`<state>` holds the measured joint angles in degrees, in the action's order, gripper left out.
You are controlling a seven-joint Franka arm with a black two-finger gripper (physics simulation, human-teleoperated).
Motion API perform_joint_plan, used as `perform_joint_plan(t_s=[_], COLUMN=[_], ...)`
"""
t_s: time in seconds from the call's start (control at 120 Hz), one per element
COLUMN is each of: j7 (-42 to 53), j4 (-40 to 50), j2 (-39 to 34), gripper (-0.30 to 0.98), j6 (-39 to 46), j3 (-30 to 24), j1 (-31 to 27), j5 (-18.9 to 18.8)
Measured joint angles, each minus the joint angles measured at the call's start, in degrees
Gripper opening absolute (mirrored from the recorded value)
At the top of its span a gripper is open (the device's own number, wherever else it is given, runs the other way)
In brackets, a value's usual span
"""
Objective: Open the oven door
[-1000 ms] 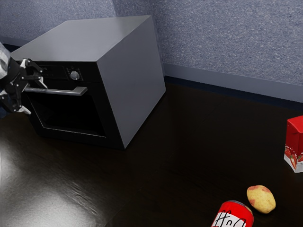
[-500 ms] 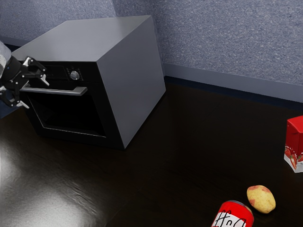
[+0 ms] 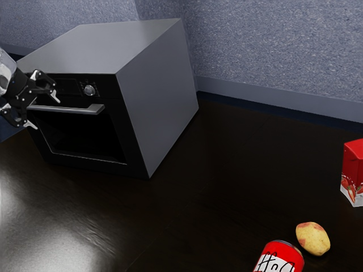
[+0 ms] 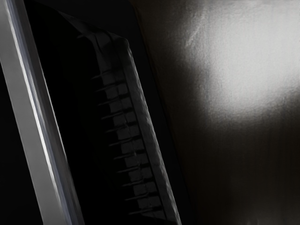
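Note:
My gripper [image 3: 46, 114] is open at the exterior view's left, by the far-left end of the oven handle [image 3: 85, 109]. One fingertip shows above the bar's level and the other below it; contact with the bar cannot be told. The oven [image 3: 160, 93] is a grey box with a black front, and its door [image 3: 119, 133] stands closed, with a dark window under the handle. In the wrist view the handle [image 4: 35, 122] is a long slanting metal bar, beside the dark oven window [image 4: 84, 140] with faint rack shapes inside.
A red can [image 3: 279, 259], a yellowish potato [image 3: 312, 238] and a red carton [image 3: 354, 170] stand on the dark table [image 3: 227, 170], well away from the oven. A round knob [image 3: 89, 90] sits above the handle. Behind the oven rises a blue-grey wall [image 3: 272, 45].
My gripper has risen a little along the oven's front, its fingertips now higher around the handle's level. The oven door and the other objects have not moved.

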<state>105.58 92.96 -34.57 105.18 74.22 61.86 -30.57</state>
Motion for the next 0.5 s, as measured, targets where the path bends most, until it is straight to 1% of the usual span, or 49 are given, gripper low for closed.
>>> perform_joint_plan(t_s=[0.167,0.275,0.367,0.4,0.417,0.425,0.433,0.442,0.467,0.475,0.483,0.5], j7=[-0.1,-0.1,-0.3,-0.6,-0.7,-0.8,-0.8,-0.9,-1.1,-1.2,-1.3,-1.4], j4=[-0.3,-1.6,-0.1,2.7,4.6,5.9,7.1,8.6,14.1,16.7,19.4,26.9], j2=[-0.1,-0.1,0.0,0.1,0.1,0.1,0.0,-0.1,-1.2,-2.3,-3.7,-9.1], gripper=[0.69,0.69,0.70,0.71,0.69,0.71,0.69,0.69,0.61,0.60,0.58,0.54], j6=[0.1,0.1,-0.2,-0.3,-0.4,-0.4,-0.4,-0.4,-0.2,0.0,0.1,0.6], j3=[1.6,3.6,3.5,1.4,-0.3,-1.8,-3.1,-4.9,-11.8,-14.7,-17.6,-24.1], j1=[1.5,4.0,3.2,0.3,-1.8,-3.6,-5.1,-7.1,-15.1,-18.3,-21.6,-29.2], j5=[0.0,0.0,0.0,-0.2,-0.4,-0.6,-0.8,-0.9,-1.4,-1.5,-1.6,-1.9])
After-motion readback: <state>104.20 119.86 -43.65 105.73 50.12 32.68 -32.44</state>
